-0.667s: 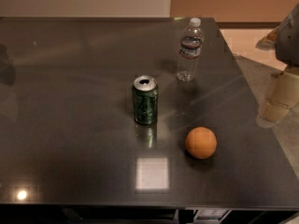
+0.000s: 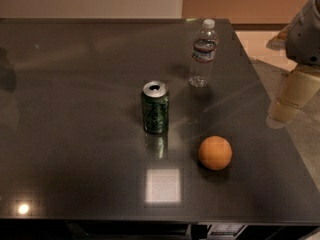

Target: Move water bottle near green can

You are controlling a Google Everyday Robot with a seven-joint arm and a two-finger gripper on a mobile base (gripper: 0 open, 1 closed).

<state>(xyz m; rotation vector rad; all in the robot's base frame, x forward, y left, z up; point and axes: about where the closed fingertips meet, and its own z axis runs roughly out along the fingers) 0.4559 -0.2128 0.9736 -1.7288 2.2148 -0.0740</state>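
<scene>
Clear water bottle [image 2: 202, 51] with white cap, dark green can [image 2: 155, 109], orange fruit [image 2: 215, 153], cream end effector [image 2: 282, 115] at the far right.

I can read nothing here: the pale markings on the green can [image 2: 155, 107] and the dark-and-red label band on the water bottle [image 2: 203, 54] are illegible. My gripper [image 2: 283, 115] hangs beyond the right edge of the table [image 2: 75, 114].

dim warm light, square glare on glossy table [image 2: 75, 134], jaws pale at right edge

One clear ribbed plastic water bottle [image 2: 203, 54], one dark green can [image 2: 155, 107] and one round orange fruit [image 2: 215, 153] are counted; one gripper [image 2: 284, 110] is seen at the right edge.
</scene>
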